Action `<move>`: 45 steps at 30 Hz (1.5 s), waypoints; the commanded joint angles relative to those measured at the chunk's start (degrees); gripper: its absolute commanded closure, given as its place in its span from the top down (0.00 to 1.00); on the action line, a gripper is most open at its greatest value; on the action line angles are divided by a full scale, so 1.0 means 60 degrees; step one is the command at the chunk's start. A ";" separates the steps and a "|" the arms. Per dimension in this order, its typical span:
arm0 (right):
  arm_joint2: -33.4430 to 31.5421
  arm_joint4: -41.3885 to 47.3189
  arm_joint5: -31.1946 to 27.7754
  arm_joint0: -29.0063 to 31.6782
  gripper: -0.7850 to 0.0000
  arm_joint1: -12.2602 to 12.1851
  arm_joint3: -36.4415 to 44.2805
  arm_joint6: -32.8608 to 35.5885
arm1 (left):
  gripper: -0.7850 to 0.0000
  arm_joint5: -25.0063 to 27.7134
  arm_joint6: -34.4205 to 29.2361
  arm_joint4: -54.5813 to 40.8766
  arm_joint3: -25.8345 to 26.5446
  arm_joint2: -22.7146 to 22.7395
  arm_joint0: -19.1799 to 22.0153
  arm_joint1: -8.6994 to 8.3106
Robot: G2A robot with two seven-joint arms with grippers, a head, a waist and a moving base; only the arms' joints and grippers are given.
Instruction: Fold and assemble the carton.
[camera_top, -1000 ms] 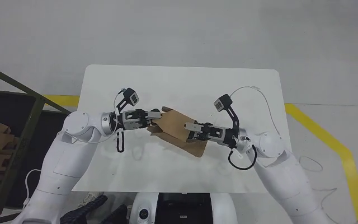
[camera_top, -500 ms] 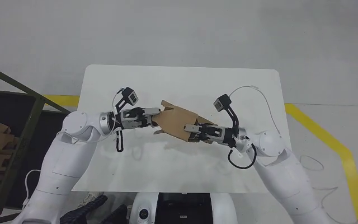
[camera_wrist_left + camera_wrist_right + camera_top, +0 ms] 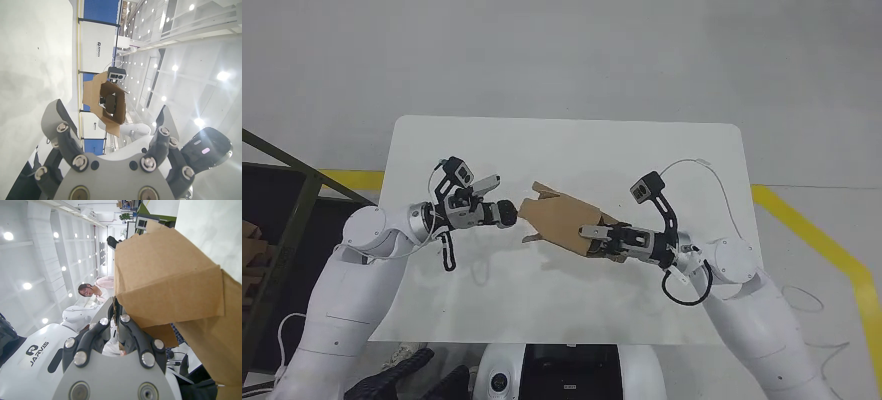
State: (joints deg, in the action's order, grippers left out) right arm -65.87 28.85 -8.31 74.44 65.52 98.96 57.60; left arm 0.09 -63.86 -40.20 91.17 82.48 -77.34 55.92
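Note:
The brown carton [image 3: 560, 221] hangs over the middle of the white table [image 3: 442, 300], opened into a tube with loose end flaps. My right gripper [image 3: 591, 235] is shut on the carton's wall at its right end; in the right wrist view the fingers [image 3: 123, 321] pinch the cardboard edge of the carton [image 3: 166, 285]. My left gripper [image 3: 505, 213] stands open just left of the carton, a small gap away and holding nothing. In the left wrist view the carton [image 3: 95, 91] shows its open end between the spread fingers [image 3: 58, 113].
The table's left edge [image 3: 390, 180] lies close behind the left arm. A dark green frame [image 3: 282, 200] stands on the floor beyond that edge. Bare tabletop lies in front of and behind the carton.
My left gripper has let go of the carton's left end, opened and drawn back to the left. The right gripper has closed on the carton's wall, and the carton has shifted slightly right.

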 commanded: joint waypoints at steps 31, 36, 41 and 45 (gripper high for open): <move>0.0695 0.0259 -0.0250 -0.0165 0.00 0.0118 -0.0365 -0.0348 | 1.00 -0.0184 -0.0181 -0.0650 0.0215 -0.1093 0.0481 0.0237; 0.0750 0.0373 -0.0228 -0.0213 0.00 0.0133 -0.0381 -0.0318 | 1.00 -0.0240 -0.0308 -0.0599 0.0241 -0.1180 0.0516 0.0246; 0.0737 0.0480 -0.0205 -0.0232 0.00 0.0133 -0.0452 -0.0239 | 1.00 -0.0200 -0.0292 -0.0602 0.0172 -0.1024 0.0530 0.0231; 0.0745 0.0615 -0.0191 -0.0236 0.00 0.0133 -0.0475 -0.0092 | 1.00 -0.0203 -0.0197 -0.0602 0.0046 -0.0863 0.0568 0.0216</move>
State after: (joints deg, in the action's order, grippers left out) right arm -61.41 32.50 -9.44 73.04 66.32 96.14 56.92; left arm -1.11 -65.15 -43.86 91.51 77.20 -74.03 57.22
